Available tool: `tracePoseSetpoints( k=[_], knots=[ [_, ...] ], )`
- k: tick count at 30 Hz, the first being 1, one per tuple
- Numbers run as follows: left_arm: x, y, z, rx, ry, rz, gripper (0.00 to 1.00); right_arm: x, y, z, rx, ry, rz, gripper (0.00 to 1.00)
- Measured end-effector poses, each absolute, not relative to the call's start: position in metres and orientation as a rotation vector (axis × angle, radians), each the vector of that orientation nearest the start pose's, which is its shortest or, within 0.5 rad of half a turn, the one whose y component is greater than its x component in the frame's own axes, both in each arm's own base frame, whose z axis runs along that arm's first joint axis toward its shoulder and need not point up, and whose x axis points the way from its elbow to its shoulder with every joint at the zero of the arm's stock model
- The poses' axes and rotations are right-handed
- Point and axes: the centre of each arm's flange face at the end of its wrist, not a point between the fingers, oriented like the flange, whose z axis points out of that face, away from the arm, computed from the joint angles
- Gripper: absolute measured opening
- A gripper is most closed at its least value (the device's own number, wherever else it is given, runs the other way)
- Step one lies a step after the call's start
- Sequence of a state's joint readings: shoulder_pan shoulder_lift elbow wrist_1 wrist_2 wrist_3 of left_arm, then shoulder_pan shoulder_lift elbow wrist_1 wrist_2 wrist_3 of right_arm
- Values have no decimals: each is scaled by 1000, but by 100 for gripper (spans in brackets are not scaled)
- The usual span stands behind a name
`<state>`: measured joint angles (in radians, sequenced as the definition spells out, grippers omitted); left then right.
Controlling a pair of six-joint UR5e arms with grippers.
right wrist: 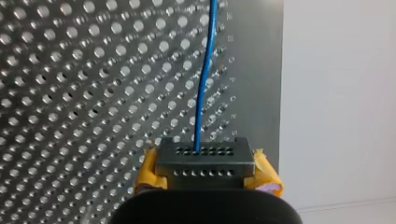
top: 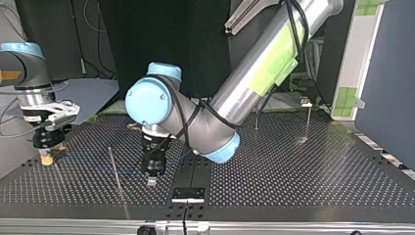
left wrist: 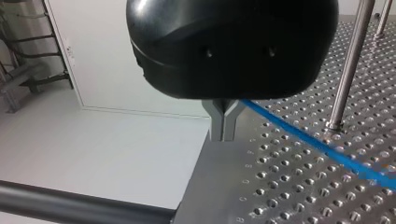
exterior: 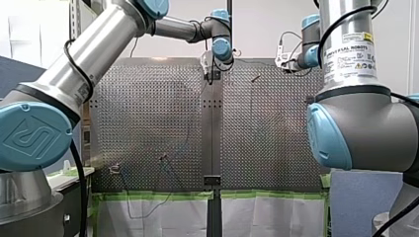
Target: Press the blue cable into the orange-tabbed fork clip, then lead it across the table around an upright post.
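The left gripper (left wrist: 223, 133) has its metal fingers pressed together on the cable (left wrist: 317, 142), low over the table (top: 303, 176) and near the post (left wrist: 348, 70); from there the cable stretches across to the clip (top: 46, 159), with the right gripper (top: 47, 142) just above it; whether that one is gripping I cannot tell. To my eye the leading-across step is in hand; next the left arm must swing the cable round the post, taut but not tugging it from the clip.
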<state>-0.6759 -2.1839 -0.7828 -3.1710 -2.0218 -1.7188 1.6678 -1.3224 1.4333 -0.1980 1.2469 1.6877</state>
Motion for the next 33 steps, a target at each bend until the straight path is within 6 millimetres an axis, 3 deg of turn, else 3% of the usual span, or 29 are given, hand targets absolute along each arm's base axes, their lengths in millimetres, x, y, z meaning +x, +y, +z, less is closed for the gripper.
tracePoseSetpoints(
  k=[11,18,33],
  knots=[
    [542,-547,461,32,1492,-359,0,214,-600,448,1388,-991,1629,0],
    [557,-563,443,53,1494,-413,0,211,-613,440,1393,-997,1625,0],
    [574,-579,374,98,1547,-441,0,214,-626,412,1426,-1022,1606,0]
  ],
)
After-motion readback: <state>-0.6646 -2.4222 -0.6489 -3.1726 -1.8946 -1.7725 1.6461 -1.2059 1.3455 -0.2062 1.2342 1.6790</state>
